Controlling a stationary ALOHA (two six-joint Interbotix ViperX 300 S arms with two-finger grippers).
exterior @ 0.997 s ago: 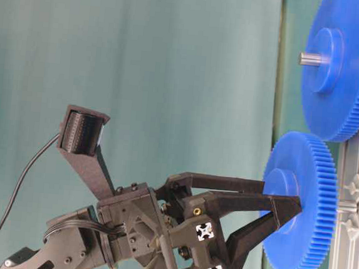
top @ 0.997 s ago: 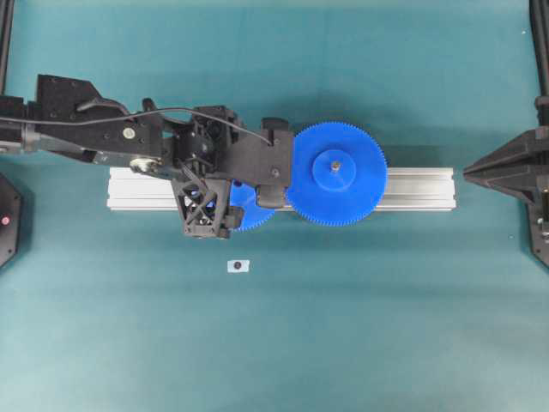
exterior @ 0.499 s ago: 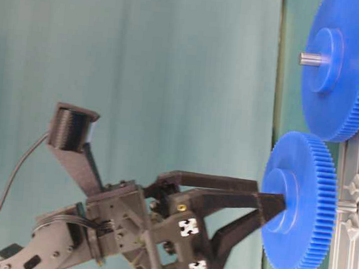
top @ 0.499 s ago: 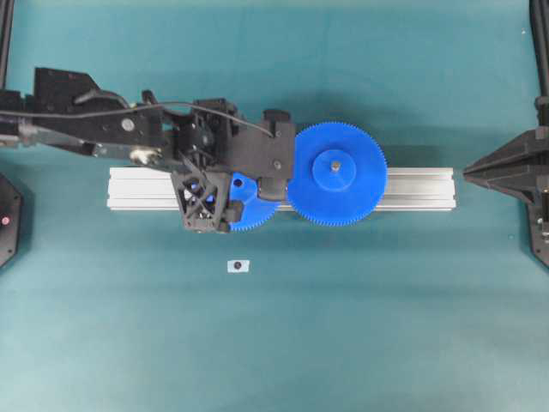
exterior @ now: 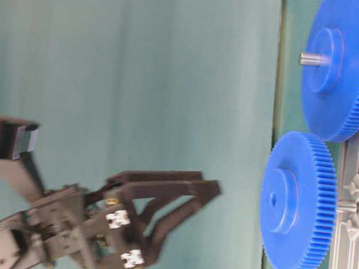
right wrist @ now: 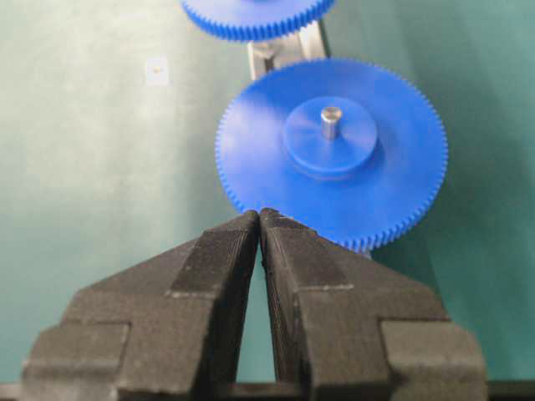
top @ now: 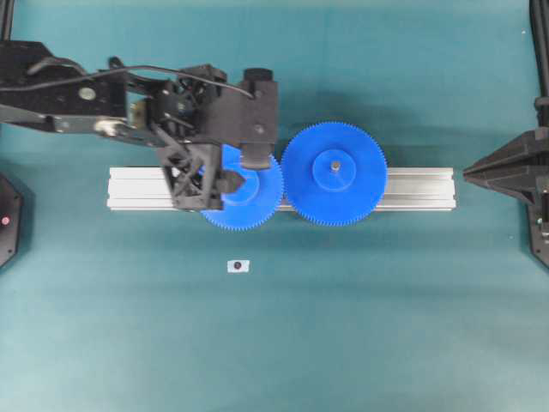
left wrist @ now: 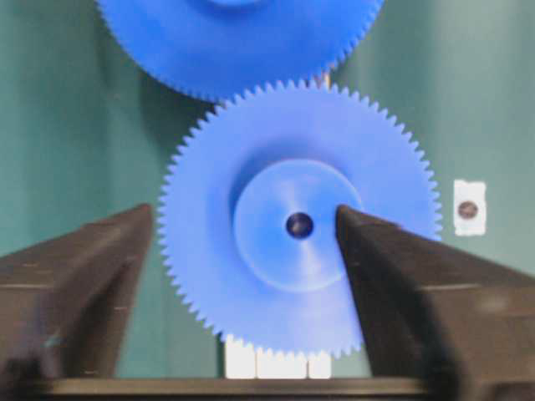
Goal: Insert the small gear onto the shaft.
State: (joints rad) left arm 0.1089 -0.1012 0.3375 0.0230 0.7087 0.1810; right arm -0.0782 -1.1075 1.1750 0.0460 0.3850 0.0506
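1. We saw that the left tool [exterior: 209, 189] had let go of the small gear [exterior: 298, 203] and backed away, empty, jaws apart.
2. The small gear sat on the rail [top: 412, 189], at 9 o'clock of the larger gear [top: 334, 173], teeth not meshing.
3. We judged the insertion not done; part of the shaft showed under the small gear.
4. The right tool [right wrist: 259, 219] was closed.

Matt blue plastic small gear [left wrist: 297, 225]

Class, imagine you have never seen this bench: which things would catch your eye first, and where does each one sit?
Two bright blue gears on a silver rail at mid-table: the small gear left, not meshing with the larger gear beside it. The black left gripper hangs open, clear of the small gear, and the right gripper waits shut at the right edge.
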